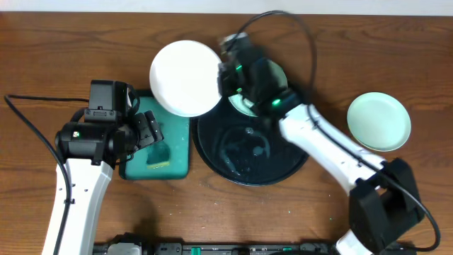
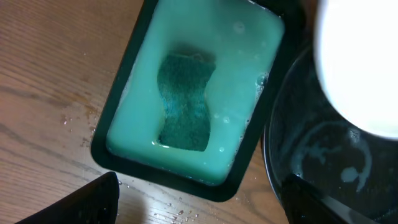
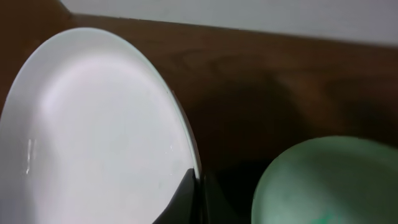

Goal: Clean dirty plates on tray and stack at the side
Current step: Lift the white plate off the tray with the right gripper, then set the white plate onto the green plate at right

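Observation:
My right gripper is shut on the rim of a white plate and holds it in the air over the gap between the two trays. In the right wrist view its fingertips pinch that plate at the edge. A second, pale green plate lies on the round black tray, partly under the right arm; it also shows as a plate in the right wrist view. A third mint plate rests on the table at the right. My left gripper hangs open with nothing in it.
A rectangular teal tray of soapy water holds a green sponge just below my left gripper. The black tray is wet and smeared. Water drops dot the wood beside the teal tray. Cables run along the arms.

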